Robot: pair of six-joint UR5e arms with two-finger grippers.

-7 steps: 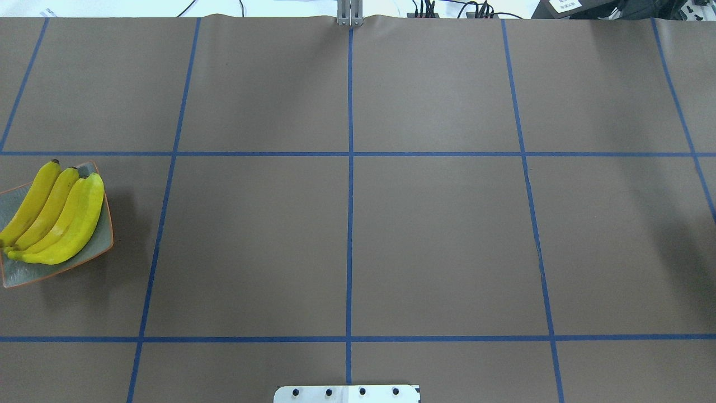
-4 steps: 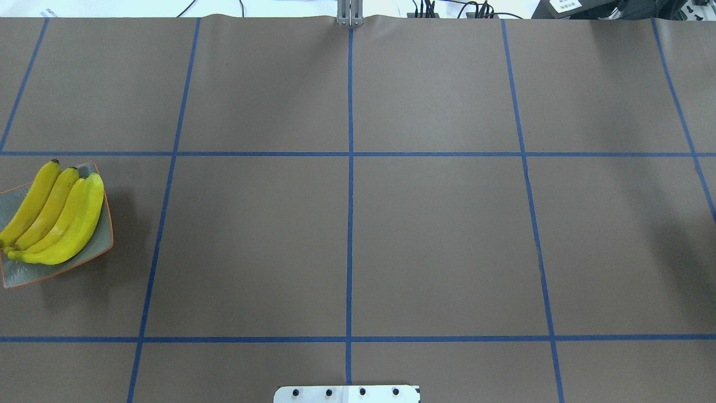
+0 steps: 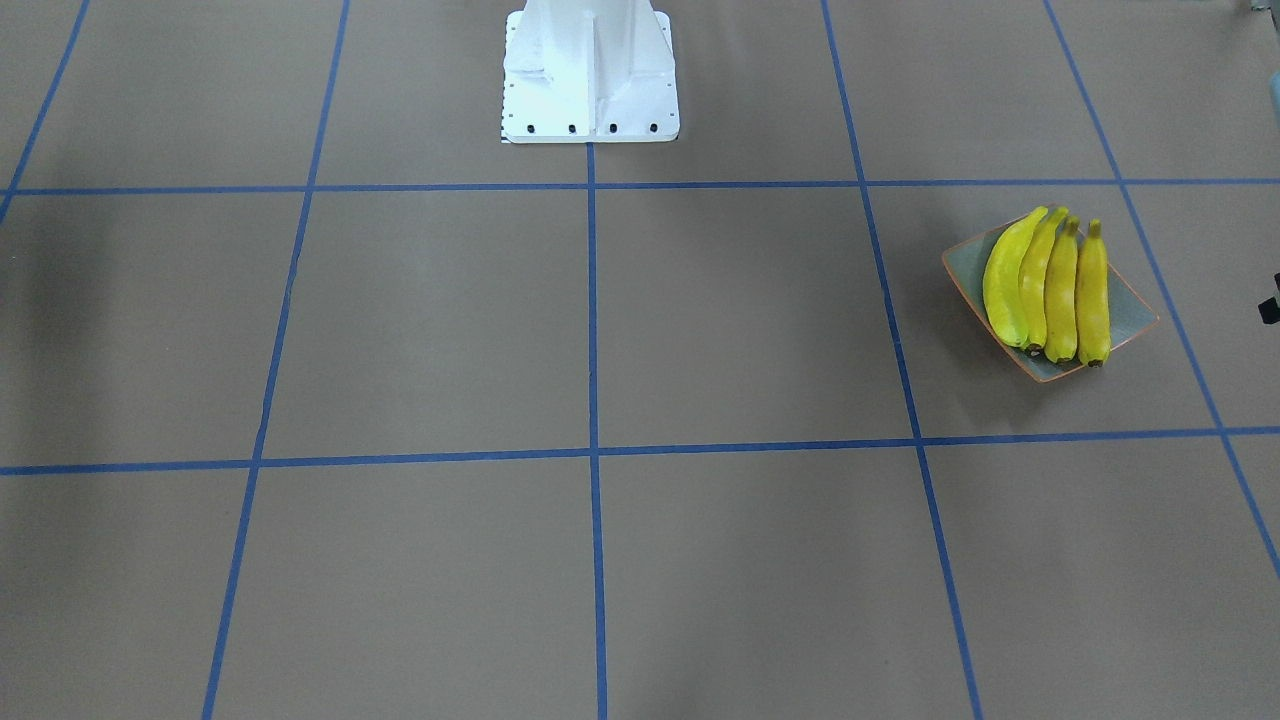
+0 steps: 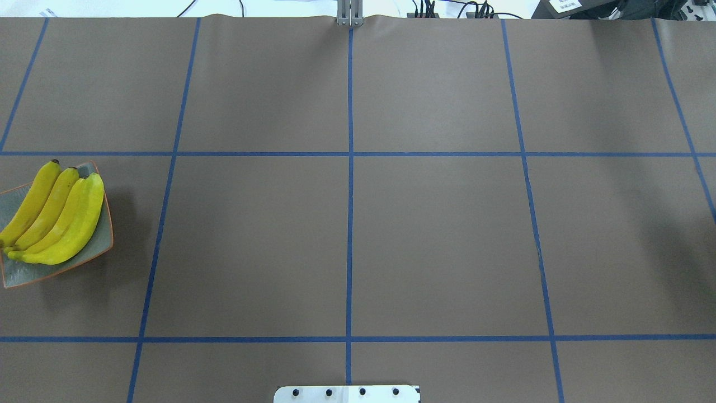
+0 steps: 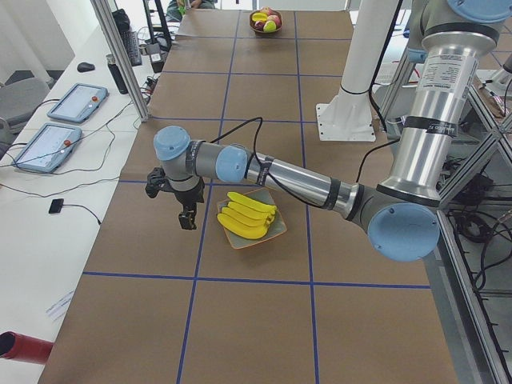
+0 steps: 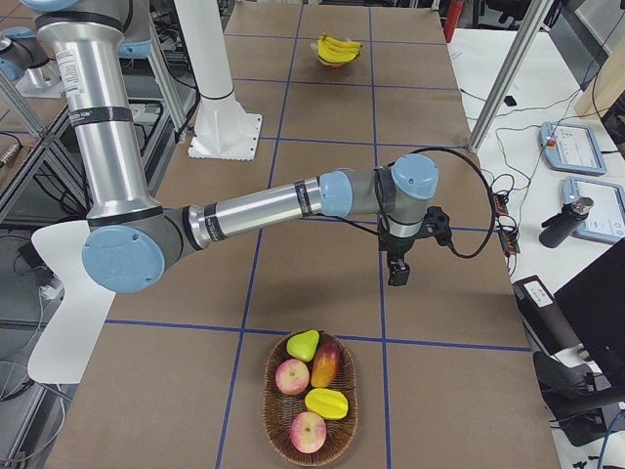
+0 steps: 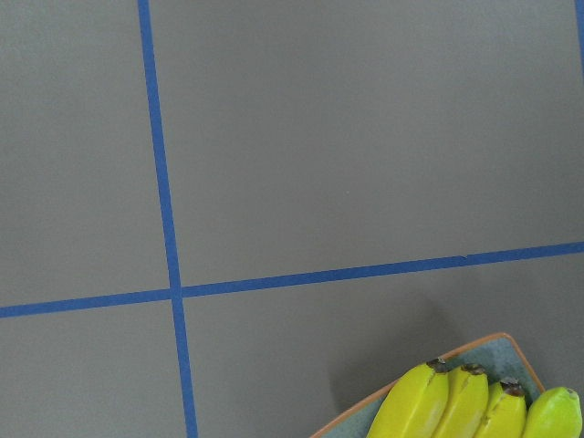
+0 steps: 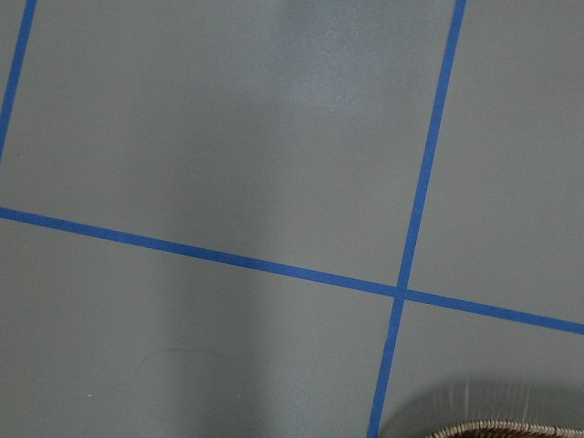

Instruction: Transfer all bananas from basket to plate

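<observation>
Several yellow bananas (image 4: pixel 56 215) lie side by side on the grey-green plate (image 4: pixel 95 249) with an orange rim, at the table's left edge; the front view shows these bananas (image 3: pixel 1050 285) on the plate (image 3: pixel 1135 310) too. In the left side view my left gripper (image 5: pixel 187 218) hangs beside the plate (image 5: pixel 277 233), apart from it; I cannot tell if it is open or shut. The right side view has my right gripper (image 6: pixel 398 277) hovering over bare table, short of the wicker basket (image 6: pixel 268 405), state unclear. Banana tips (image 7: pixel 474 411) show in the left wrist view.
The basket holds red, green and yellow fruit (image 6: pixel 311 376); its rim (image 8: pixel 493 427) peeks into the right wrist view. The white robot base (image 3: pixel 590 70) stands at mid table. Brown paper with blue tape lines (image 4: pixel 350 168) covers the table. Tablets (image 5: pixel 76 102) and cables lie beyond the far edge.
</observation>
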